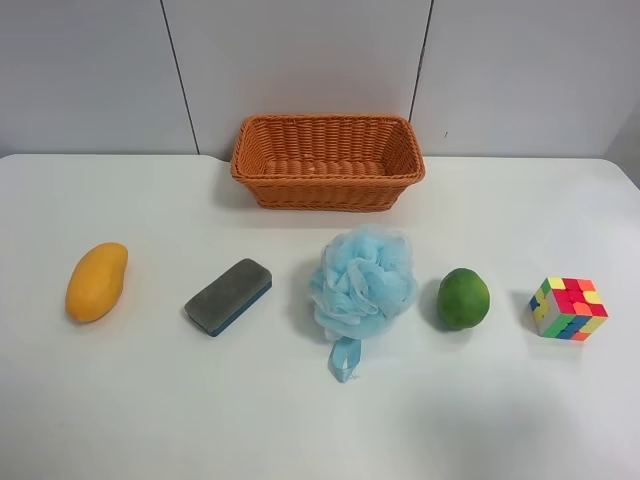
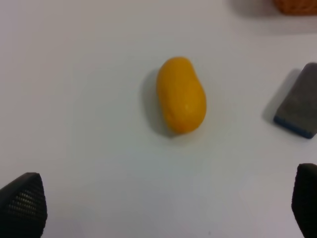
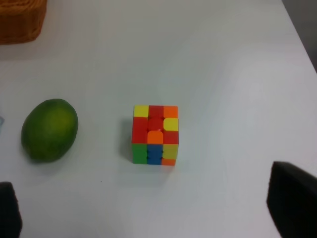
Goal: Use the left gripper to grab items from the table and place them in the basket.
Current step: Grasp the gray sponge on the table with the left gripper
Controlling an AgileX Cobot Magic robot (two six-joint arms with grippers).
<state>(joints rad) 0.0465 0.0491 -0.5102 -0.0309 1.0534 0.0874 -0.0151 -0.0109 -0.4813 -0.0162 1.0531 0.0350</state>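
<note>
Five items lay in a loose row on the white table, all short of the wicker basket that stood toward the far edge. From the exterior high view's left the row ran: a yellow-orange mango, a grey-topped eraser block, a light-blue bath pouf with its ribbon loop trailing toward the near edge, a round green fruit and a puzzle cube. None touched its neighbour. The left gripper hung over the table with its jaws wide apart and nothing between them; the mango lay ahead of it, the eraser block off to one side. The right gripper was likewise spread and empty, with the puzzle cube ahead of it and the green fruit beside the cube
</note>
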